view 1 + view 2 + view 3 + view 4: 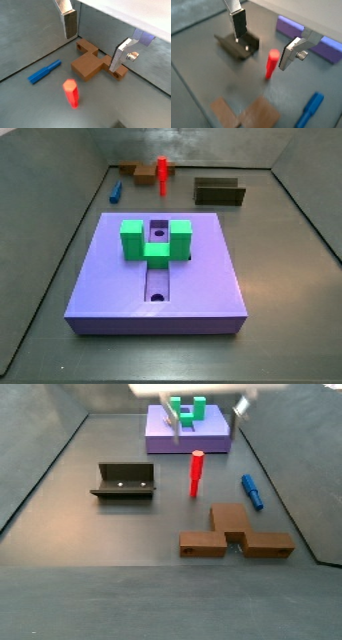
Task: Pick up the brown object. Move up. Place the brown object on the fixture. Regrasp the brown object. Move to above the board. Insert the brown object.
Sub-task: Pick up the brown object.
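Two silver plate fingers with dark pads (pixel 69 25) stand wide apart in both wrist views, nothing between them; the gripper (pixel 93 40) is fully open and empty, hanging above the floor. In a side view only its fingertips (pixel 174 411) show at the top edge, over the far end near the board.

The brown object, a small brown block piece with arms sticking out to the sides (pixel 234 532), lies flat on the grey floor, untouched. In a wrist view (pixel 97 62) it sits below the open gripper, closer to one finger. A hole in it is discernible.

Red upright peg (pixel 197 472) stands between the brown object and the fixture. Blue peg (pixel 251 491) lies flat just beside the brown object, apart from it.

The fixture, a dark olive open-topped holder (pixel 124 480), is empty and well apart from the brown object.

The board, a large purple flat block with a central slot (pixel 160 278), carries a green U-shaped block (pixel 155 240) across the middle of the slot.
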Controlling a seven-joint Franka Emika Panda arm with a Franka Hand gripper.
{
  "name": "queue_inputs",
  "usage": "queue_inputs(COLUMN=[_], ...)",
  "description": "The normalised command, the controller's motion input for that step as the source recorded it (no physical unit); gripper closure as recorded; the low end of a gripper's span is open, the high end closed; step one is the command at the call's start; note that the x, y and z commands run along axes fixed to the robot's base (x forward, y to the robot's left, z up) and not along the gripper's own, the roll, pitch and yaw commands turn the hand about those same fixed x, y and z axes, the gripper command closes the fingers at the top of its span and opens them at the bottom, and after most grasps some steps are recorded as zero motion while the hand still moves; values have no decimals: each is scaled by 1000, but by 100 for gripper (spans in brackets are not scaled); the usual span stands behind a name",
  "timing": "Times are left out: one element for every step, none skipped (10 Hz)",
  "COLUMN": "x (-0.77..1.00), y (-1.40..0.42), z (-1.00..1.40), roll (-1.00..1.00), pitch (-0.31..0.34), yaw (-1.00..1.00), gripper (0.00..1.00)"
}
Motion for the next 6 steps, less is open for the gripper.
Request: queue_inputs(x=[-483,-451,-277,-43,0,-157], y=[463,334,274,123,37,263], z=[-534,-469,-443,-523,-500,-434], roll=[13,36,-7,-74,-83,-213], pitch=[-109,-101,-127,-164,-160,-186], yaw=[-137,-129,-106,-29,-66,-66], gripper=[0,0,0,0,0,0])
